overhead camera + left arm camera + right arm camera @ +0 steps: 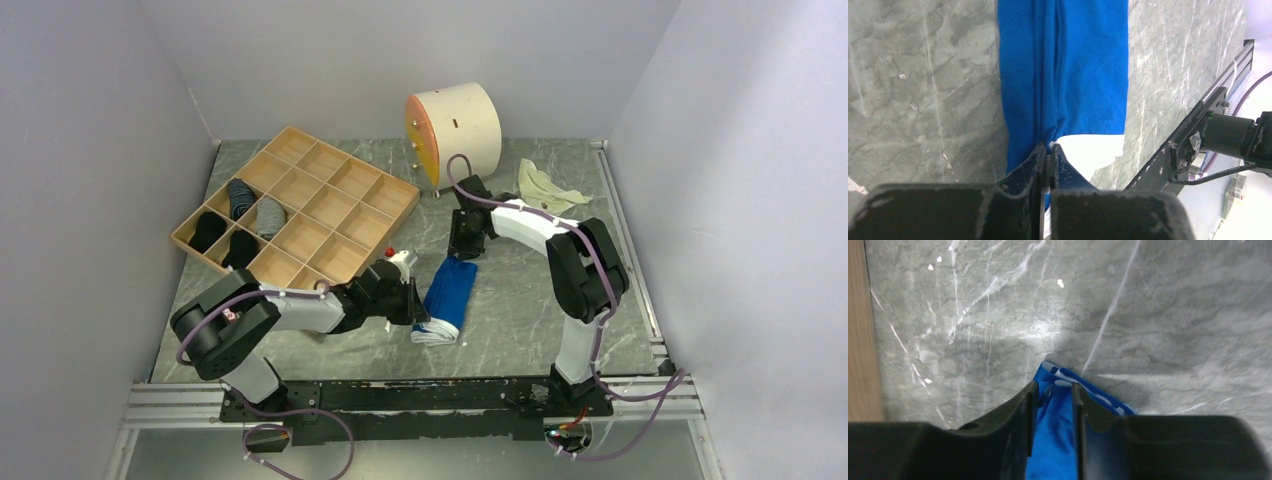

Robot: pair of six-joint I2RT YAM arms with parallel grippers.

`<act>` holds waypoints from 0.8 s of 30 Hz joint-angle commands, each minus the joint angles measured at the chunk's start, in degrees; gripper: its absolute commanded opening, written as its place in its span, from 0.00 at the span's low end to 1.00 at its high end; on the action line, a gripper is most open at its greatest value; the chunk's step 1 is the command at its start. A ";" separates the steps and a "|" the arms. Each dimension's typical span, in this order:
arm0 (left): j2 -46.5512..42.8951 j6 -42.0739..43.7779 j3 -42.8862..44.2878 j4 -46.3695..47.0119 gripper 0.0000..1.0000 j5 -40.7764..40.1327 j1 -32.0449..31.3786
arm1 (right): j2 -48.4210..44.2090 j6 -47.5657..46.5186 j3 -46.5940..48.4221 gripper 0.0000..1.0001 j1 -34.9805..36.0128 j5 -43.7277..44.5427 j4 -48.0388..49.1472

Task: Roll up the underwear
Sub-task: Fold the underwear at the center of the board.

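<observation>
The blue underwear lies folded into a long strip on the marble table between the two arms, its white waistband end nearest the bases. My left gripper is at the strip's near left edge. In the left wrist view the left gripper is shut on a pinch of the blue underwear. My right gripper is at the strip's far end. In the right wrist view the right gripper has its jaws slightly apart, with the underwear lying loosely between them.
A wooden compartment tray stands at the back left, with dark socks in some cells. A cream cylinder with an orange face sits at the back. A pale cloth lies at the back right. A metal rail runs along the near edge.
</observation>
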 commanded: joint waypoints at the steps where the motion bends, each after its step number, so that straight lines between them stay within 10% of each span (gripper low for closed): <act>1: -1.94 2.15 2.09 -4.56 0.07 -1.56 0.17 | -3.12 -2.53 2.59 0.41 -0.11 -0.68 2.36; 11: -2.45 3.23 4.23 -6.78 0.06 -2.14 0.12 | -13.09 -5.39 -2.47 0.50 -0.89 -6.06 4.50; 24: -4.12 4.55 4.62 -9.55 0.06 -4.24 0.19 | -10.52 -3.65 -11.52 0.09 -0.81 -10.80 14.11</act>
